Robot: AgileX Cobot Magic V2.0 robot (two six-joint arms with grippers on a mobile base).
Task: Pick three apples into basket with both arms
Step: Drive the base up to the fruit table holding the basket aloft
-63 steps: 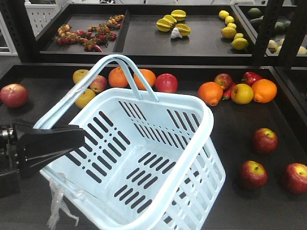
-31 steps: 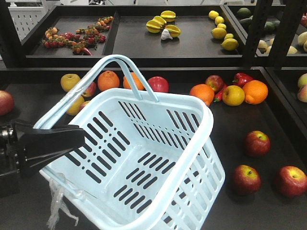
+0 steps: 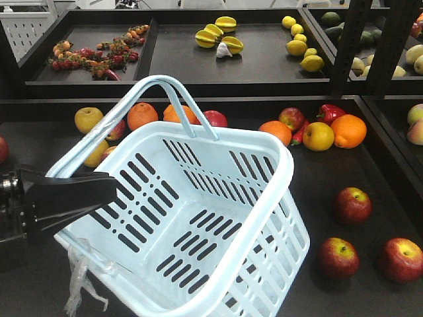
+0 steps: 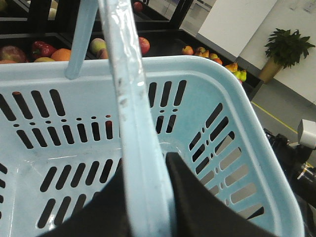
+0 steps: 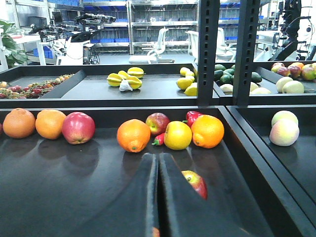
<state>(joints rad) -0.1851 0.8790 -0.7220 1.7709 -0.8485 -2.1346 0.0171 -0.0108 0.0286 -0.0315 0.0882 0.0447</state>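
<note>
Oranges (image 3: 142, 115) drift left since earlier, basket (image 3: 264, 191) fixed in view | left gripper (image 4: 148, 197) clenched on handle (image 4: 131, 113) | right gripper (image 5: 158, 168) pressed closed, empty | risk: closed tips knock nearest apple (image 5: 197, 185) rolling

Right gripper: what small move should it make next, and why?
Probably open the right gripper and ease it toward the apple just beyond its fingertips. Its jaws look shut and hold nothing, the basket is empty, and the left gripper holds the handle of the basket.
</note>
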